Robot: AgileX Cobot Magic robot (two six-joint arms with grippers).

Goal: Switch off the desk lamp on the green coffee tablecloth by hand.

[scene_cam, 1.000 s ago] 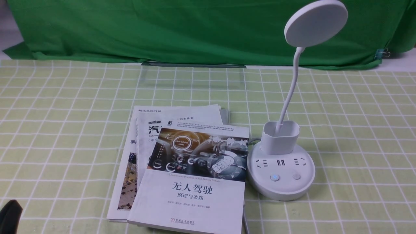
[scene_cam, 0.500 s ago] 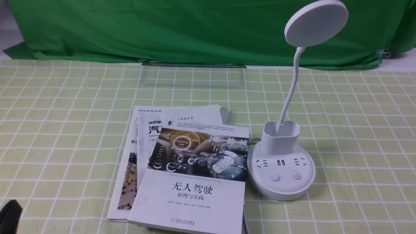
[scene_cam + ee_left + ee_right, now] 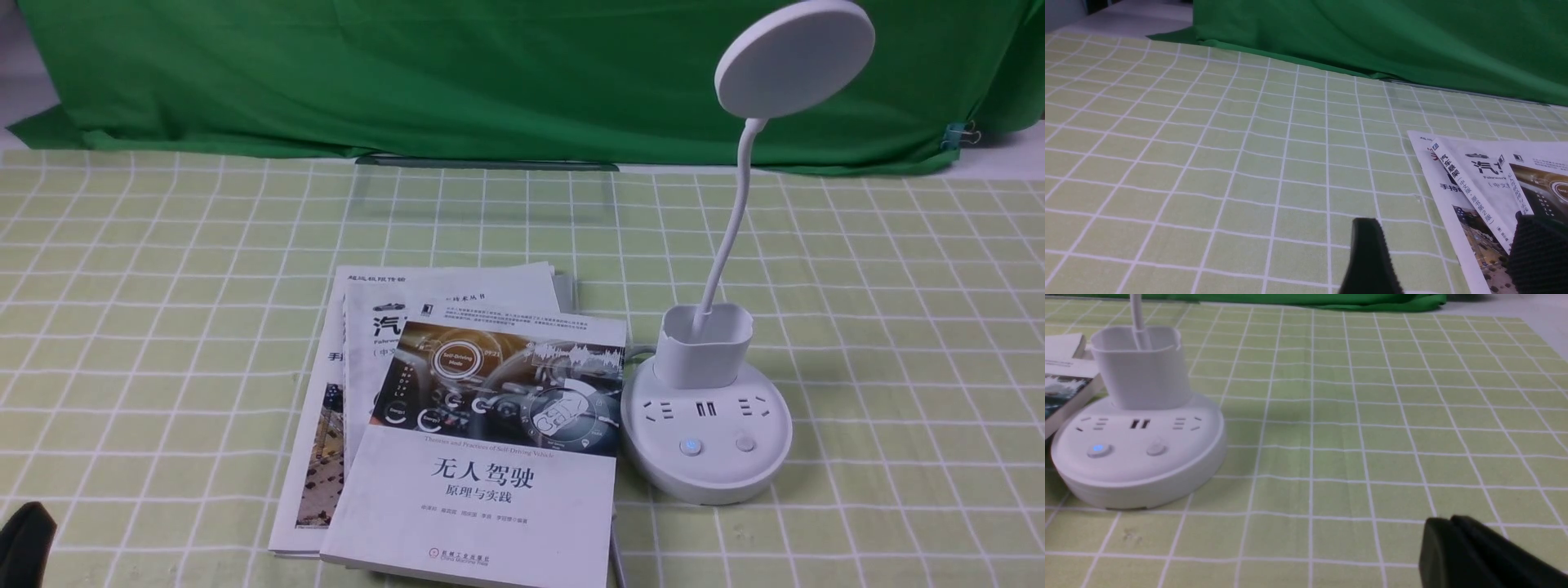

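Desk lamp (image 3: pixel 707 425) sits on the green coffee tablecloth (image 3: pixel 898 327), roughly 4 o'clock from cloth centre in the front view. Round base flat on the cloth, cup holder (image 3: pixel 703 345) upright at the base's 12 o'clock side, thin neck (image 3: pixel 729 229) rising out of it and curving to the disc head (image 3: pixel 794 59), which is tilted and sits in front of the dark green backdrop (image 3: pixel 490 73).

Base top: socket row, two buttons below it. Left button (image 3: pixel 691 446) glows blue; right button (image 3: pixel 744 443) is unlit. Same in the right wrist view: lit button (image 3: pixel 1098 448), plain one (image 3: pixel 1155 448).

Stack of books (image 3: pixel 457 416) at the lamp's 9 o'clock, fanned; top book's edge is just beside the base, contact not clear.

Right end effector (image 3: pixel 1457 555): only a dark corner shows in the right wrist view, low over the cloth, well apart from the lamp base (image 3: pixel 1139 453). Fingers look nearly together, nothing between them, but cannot tell the state for sure.

Left end effector (image 3: pixel 1445 253): two black fingers visible in the left wrist view with a clear gap, released, empty, near the corner of the books (image 3: pixel 1490 183). A black bit at 7 o'clock of the front view is likely the same arm.
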